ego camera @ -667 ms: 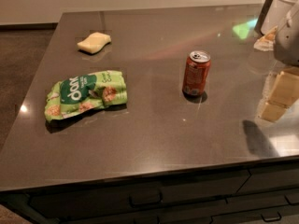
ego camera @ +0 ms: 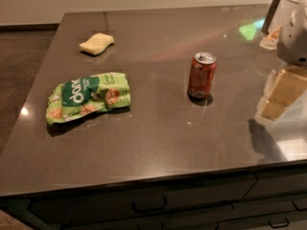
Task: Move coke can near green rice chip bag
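On the green rice chip bag [ego camera: 88, 97] white "dan" is read; the coke can [ego camera: 201, 75] is stood well apart. The gripper [ego camera: 283, 92] is seen at the right edge; it is open.

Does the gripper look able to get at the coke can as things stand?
Probably yes. The gripper hangs at the right side of the countertop, apart from the upright coke can, with only bare surface between them. The green rice chip bag and sponge lie farther left, out of the way.
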